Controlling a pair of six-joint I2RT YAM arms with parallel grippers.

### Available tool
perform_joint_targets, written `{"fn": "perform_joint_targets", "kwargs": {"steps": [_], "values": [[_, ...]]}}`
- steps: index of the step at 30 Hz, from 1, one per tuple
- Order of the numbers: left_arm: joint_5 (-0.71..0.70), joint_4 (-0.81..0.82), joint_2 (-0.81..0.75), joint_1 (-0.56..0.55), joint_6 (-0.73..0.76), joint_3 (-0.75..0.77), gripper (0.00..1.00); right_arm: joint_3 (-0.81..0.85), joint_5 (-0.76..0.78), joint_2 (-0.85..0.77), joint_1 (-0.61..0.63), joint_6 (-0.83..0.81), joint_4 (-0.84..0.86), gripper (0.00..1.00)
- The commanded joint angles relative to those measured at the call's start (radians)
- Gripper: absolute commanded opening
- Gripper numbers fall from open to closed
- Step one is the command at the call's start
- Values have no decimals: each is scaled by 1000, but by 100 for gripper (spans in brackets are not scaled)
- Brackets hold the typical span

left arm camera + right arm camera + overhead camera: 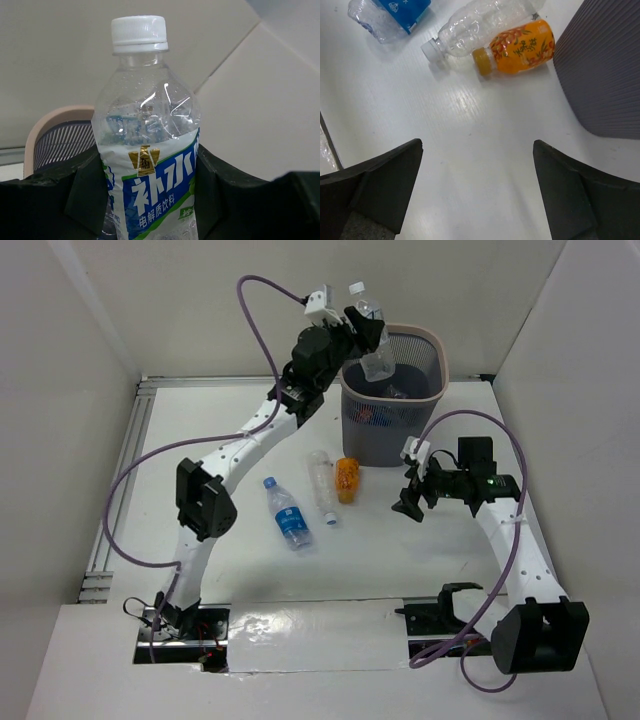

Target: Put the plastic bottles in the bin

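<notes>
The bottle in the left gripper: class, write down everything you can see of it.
A small clear plastic bottle with a white screw cap and a blue, white and green label printed with Chinese characters and a gold emblem. Its thin walls look dented and it appears empty. It stands cap-up, clamped at label height between the left gripper's black fingers, which alone touch it. In the top view it hangs over the bin's opening.

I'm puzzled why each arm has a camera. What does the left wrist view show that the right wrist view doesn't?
Left wrist only: the held bottle, white-capped, clamped between the left fingers. Right wrist only: an orange bottle, a clear bottle and part of a blue-label bottle lying on the table, beyond the open, empty right fingers. Both: the bin, rim in the first, wall in the second.
</notes>
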Motion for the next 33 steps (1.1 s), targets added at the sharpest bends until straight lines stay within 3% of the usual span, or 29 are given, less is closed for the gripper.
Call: {"fn": "perform_joint_targets", "kwargs": {"steps": [1, 3, 4, 7, 10, 15, 18, 21, 23, 24, 26, 29, 33], "values": [[-57, 95, 67, -15, 33, 105, 63, -12, 21, -42, 19, 76, 51, 99], [-57, 83, 79, -16, 33, 116, 75, -12, 4, -28, 19, 101, 51, 99], [-48, 83, 90, -16, 45, 116, 86, -12, -10, -14, 19, 134, 39, 99], [-48, 74, 81, -16, 65, 107, 97, -12, -102, 73, 1, 130, -10, 99], [-25, 74, 52, -16, 90, 107, 100, -21, -114, 141, 1, 158, 17, 99], [-3, 83, -55, -16, 139, 72, 100, -81, 36, 87, 50, 237, 209, 89], [-3, 94, -158, -16, 179, -55, 100, -93, 58, 78, 96, 238, 232, 76], [-38, 83, -374, -16, 213, -317, 100, -121, 83, 98, 155, 179, 276, 59], [-64, 74, -557, -16, 225, -558, 100, -162, 119, 98, 208, 155, 330, 55], [-65, 51, -615, -26, 225, -636, 100, -173, 146, 98, 223, 143, 376, 55], [-112, -15, -779, -26, 191, -842, 100, -191, 157, 98, 264, 63, 404, 71], [-146, -179, -908, -26, 112, -1042, 100, -214, 170, 98, 306, -93, 425, 80], [-174, -375, -1075, -17, -25, -1218, 100, -260, 208, 73, 324, -207, 531, 94]]}}
